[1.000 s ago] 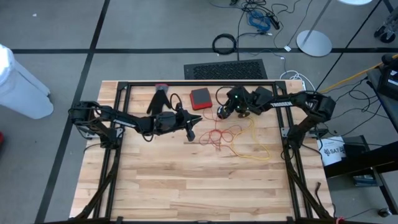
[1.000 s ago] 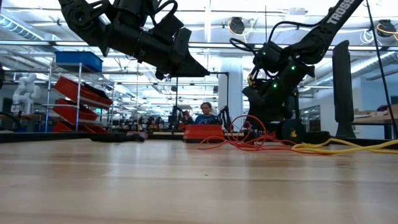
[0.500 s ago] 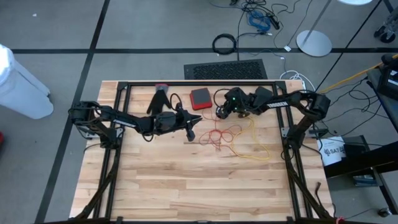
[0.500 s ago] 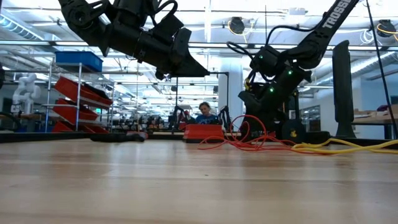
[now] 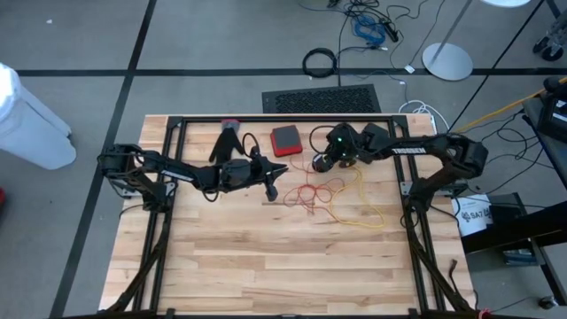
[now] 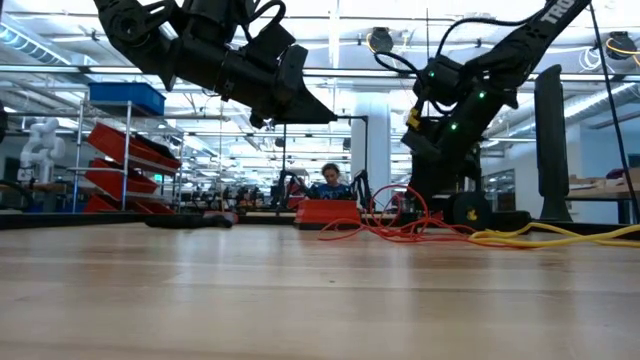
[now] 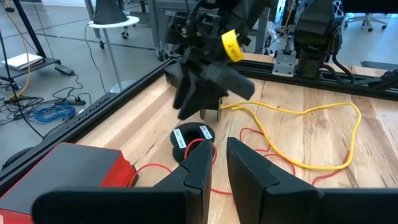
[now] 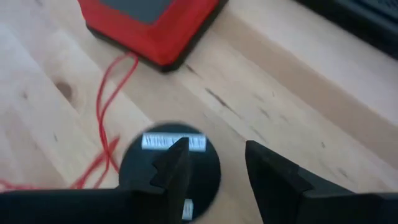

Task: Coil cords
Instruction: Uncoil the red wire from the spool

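High view, wooden table on grey floor, red cord, yellow cord, both grippers narrowly parted, empty.

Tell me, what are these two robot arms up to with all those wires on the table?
They are tidying loose cords. A red cord and a yellow cord lie tangled on the wooden table, not yet coiled. The right gripper hangs open just above a small black disc at the red cord's end, near a red box, holding nothing. The left gripper hovers empty over the table nearby, fingers slightly apart.
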Controlling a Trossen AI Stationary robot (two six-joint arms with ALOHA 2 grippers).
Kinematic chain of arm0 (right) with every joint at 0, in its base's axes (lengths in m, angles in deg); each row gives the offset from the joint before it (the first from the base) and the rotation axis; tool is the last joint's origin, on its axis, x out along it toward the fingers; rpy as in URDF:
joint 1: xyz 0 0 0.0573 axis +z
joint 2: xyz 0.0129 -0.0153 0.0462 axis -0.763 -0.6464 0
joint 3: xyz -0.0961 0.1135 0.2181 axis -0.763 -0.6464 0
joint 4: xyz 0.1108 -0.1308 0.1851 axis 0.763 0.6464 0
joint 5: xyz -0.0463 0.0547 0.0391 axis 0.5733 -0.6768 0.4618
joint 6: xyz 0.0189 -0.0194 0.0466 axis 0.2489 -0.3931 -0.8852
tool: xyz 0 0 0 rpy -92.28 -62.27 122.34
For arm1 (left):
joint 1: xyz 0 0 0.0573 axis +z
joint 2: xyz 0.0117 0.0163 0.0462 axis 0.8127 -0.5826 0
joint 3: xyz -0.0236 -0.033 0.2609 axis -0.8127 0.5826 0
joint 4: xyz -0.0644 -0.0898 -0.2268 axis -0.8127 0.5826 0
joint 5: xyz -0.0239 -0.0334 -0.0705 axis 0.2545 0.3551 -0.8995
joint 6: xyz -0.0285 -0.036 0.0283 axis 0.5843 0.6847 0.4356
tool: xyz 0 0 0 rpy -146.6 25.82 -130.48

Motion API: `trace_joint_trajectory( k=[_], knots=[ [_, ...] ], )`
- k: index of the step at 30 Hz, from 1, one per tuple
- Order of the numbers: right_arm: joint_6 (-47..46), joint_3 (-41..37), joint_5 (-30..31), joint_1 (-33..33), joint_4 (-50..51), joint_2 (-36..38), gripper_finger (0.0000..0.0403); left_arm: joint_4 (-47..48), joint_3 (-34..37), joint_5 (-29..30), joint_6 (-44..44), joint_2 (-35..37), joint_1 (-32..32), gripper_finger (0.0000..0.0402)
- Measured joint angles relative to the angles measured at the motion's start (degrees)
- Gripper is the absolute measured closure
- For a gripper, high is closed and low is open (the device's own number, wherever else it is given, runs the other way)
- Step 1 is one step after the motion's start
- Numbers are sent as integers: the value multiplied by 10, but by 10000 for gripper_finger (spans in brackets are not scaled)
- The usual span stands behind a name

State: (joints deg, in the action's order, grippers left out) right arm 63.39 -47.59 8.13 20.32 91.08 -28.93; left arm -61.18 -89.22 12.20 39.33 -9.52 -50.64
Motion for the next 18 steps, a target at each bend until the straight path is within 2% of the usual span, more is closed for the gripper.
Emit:
trace_joint_trajectory(
  k=[7, 9, 13, 18],
  knots=[
    [-24, 0, -25, 18, 85, 15, 257, 0, 0, 0, 0, 0, 0, 344],
    [-24, 0, -26, 30, 86, 16, 257, 0, 0, 0, 0, 0, 0, 344],
    [-25, 0, 15, 36, 60, 16, 257, 0, 0, 0, 0, 0, 0, 344],
    [-15, 0, 16, 21, 45, 16, 257, 0, 0, 0, 0, 0, 0, 344]
  ],
)
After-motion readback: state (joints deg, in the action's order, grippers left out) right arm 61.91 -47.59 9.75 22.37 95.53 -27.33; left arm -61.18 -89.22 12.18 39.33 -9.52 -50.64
